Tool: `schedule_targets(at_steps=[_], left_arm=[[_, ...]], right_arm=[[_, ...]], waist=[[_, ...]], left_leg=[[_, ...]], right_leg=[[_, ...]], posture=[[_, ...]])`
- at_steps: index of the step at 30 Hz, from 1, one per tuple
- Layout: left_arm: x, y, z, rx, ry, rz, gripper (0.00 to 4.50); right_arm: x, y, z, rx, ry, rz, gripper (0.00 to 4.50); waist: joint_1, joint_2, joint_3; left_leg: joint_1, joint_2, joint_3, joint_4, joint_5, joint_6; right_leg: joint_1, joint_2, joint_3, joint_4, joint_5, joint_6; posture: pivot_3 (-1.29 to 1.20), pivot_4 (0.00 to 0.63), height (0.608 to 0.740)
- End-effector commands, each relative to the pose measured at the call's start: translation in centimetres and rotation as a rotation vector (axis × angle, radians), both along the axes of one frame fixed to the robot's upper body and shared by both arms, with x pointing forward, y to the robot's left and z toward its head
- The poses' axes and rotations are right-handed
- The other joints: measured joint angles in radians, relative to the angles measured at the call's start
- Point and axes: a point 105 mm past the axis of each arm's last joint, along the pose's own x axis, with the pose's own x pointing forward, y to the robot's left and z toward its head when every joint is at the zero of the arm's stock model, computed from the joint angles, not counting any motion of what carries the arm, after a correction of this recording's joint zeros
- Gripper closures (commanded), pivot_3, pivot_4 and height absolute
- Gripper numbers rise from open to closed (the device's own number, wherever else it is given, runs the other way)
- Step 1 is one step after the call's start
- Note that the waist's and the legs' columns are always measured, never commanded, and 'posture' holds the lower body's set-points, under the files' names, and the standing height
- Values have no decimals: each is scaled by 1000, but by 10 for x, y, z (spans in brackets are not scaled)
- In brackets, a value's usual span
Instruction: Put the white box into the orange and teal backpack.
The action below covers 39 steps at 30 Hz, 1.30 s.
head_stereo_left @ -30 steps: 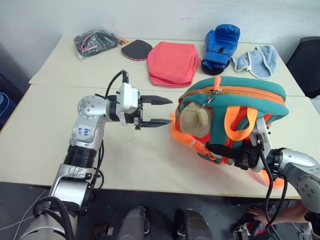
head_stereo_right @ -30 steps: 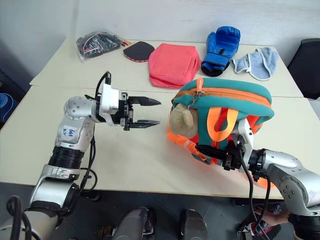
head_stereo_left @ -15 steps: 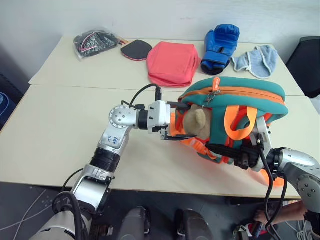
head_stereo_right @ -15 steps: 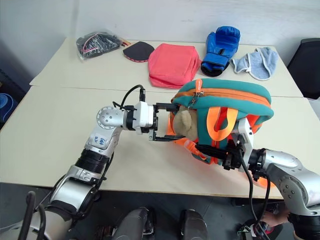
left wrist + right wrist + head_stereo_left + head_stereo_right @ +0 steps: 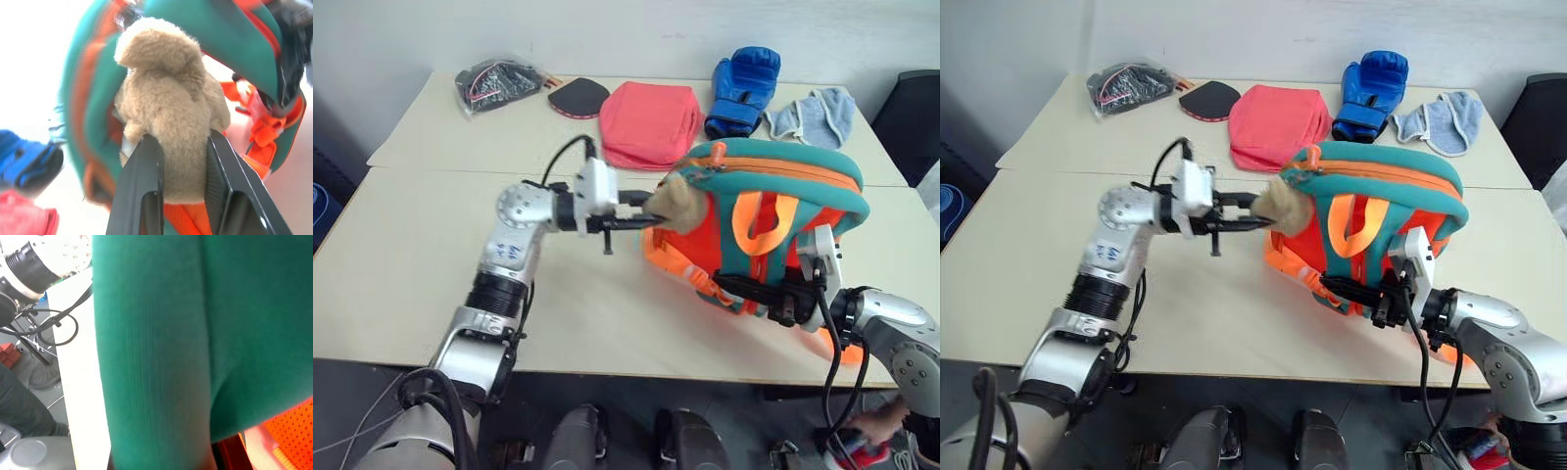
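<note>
Left claw point(image 5: 183, 161) pinching plush bear point(image 5: 171, 103); orange and teal backpack point(image 5: 783, 186) prob. upright, w/ dome facing up.

Head eyes: both look forward and down from above my arms over the table point(image 5: 411, 264), sharing nearly the same scene (right eye slightly shifted sideways).
Left wrist: looks along my left gripper point(image 5: 183, 161), very near the plush bear point(image 5: 168, 112) on the orange and teal backpack point(image 5: 783, 206).
Right wrist: pressed close against teal fabric, probably that backpack; table edge beside it.
</note>
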Motion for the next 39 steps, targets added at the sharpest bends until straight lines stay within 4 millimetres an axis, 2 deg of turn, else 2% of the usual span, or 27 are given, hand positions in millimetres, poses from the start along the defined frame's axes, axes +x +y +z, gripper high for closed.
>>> schedule_targets(at_steps=[1,3,8,12,14,18,21,24,26,29,31,32,34,37,39], left_arm=[[5,35,58,-270,152,9,3746],[8,48,69,-356,254,8,3746],[38,68,33,-259,346,246,3746],[46,67,21,-300,417,286,3746],[49,61,7,-273,466,304,3746],[36,51,-51,74,412,310,3746],[35,57,-85,205,418,367,3746],[37,57,-98,167,495,405,3746],[30,53,-108,201,486,377,3746],[24,50,-106,164,433,346,3746],[21,56,-98,111,404,355,3152],[18,61,-94,102,390,352,2999],[11,71,-88,91,355,347,2356],[-7,98,-85,112,303,344,1422],[-28,116,-89,148,331,307,790]], right_arm=[[1,-12,24,126,-70,-83,4500],[1,-17,35,191,-83,-108,4500],[-7,-22,36,208,-56,-116,4500],[-8,-23,38,234,-51,-126,4500],[-8,-24,38,241,-50,-131,4500],[-8,-23,37,243,-46,-136,4500],[-7,-23,36,247,-47,-145,4500],[-6,-22,35,253,-47,-151,4500],[-4,-21,33,256,-52,-163,4500],[5,-23,31,268,-91,-215,4500],[15,-28,29,253,-144,-281,4500],[16,-29,26,228,-157,-278,4187],[16,-30,22,168,-180,-263,3552],[8,-34,11,-4,-226,-210,2537],[1,-44,3,-102,-252,-195,1848]], waist=[[0,0,0],[0,0,0],[1,0,0],[1,0,0],[2,0,0],[1,0,0],[1,0,0],[4,0,0],[3,0,0],[-2,0,0],[-4,0,0],[-6,0,0],[-9,0,0],[-17,0,0],[-24,0,0]], left_leg=[[0,0,0,0,0,0],[-1,0,-1,1,0,0],[0,-1,0,0,0,0],[-1,-1,1,0,0,0],[-1,-1,0,0,0,0],[0,-1,1,-1,0,0],[1,-1,3,-2,0,0],[1,0,3,-1,0,0],[1,0,2,-1,-1,0],[1,0,2,-2,-1,0],[1,0,3,-2,-1,-1],[2,0,3,-2,-1,-1],[1,0,4,-2,-1,-1],[1,0,4,-3,-1,-1],[2,0,4,-4,-2,-1]], right_leg=[[0,0,0,0,0,0],[0,0,0,0,0,0],[0,1,0,0,0,0],[-1,1,0,1,0,0],[-1,1,1,1,0,0],[-1,1,1,1,0,0],[-1,1,3,1,0,0],[-1,0,4,1,0,0],[-1,-1,4,0,0,0],[-1,-1,4,0,0,0],[-2,0,4,1,0,0],[-2,0,4,1,0,0],[-2,0,4,1,0,0],[-3,0,5,1,0,0],[-2,0,4,0,0,0]], posture=[[0,150,740],[0,150,740],[0,150,740],[0,150,740],[0,150,740],[0,150,740],[0,150,740],[0,150,740],[0,150,740],[0,150,740],[0,150,740],[0,150,740],[0,150,740],[0,150,740],[0,150,740]])
